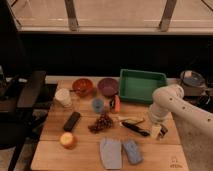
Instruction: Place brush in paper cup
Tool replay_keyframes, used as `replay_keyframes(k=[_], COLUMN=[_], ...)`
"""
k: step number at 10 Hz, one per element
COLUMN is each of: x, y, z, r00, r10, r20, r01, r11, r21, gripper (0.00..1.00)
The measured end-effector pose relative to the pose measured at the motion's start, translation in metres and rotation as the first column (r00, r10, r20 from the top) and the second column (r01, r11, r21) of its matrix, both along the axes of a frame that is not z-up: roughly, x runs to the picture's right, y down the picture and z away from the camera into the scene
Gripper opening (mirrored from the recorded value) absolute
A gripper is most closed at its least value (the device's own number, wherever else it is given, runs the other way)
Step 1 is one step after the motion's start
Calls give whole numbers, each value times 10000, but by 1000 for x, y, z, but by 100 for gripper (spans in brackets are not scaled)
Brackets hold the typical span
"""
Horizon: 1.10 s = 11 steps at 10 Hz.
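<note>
The brush (134,128) is a slim dark stick lying on the wooden table (85,162), right of the grape bunch (102,122) and just below a pale curved object (127,119). The paper cup (63,97) stands upright at the table's back left, far from the brush. My gripper (157,131) hangs from the white arm (172,102) at the table's right side, low over the board, right beside the brush's right end.
A red bowl (82,86), a purple bowl (107,86) and a green tray (141,85) line the back. A small blue cup (98,104), a black bar (72,121), an orange fruit (67,140), a grey cloth (111,152) and a blue sponge (132,151) lie around.
</note>
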<state>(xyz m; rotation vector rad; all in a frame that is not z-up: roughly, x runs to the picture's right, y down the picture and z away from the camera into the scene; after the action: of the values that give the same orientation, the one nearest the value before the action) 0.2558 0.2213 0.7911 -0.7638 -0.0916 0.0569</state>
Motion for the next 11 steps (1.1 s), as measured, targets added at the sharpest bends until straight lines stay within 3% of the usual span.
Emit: replay_keyframes(k=[3, 4, 9, 11], x=[10, 12, 10, 9], y=[29, 35, 34, 27], z=[20, 22, 12, 8], r00=[9991, 9987, 9978, 9964], r10=[414, 480, 281, 268], r20=[-118, -180, -609, -808], r01=[-417, -486, -283, -248], r11=[9988, 9983, 9996, 9994], r21=[-239, -316, -29, 253], gripper=[79, 75, 25, 18])
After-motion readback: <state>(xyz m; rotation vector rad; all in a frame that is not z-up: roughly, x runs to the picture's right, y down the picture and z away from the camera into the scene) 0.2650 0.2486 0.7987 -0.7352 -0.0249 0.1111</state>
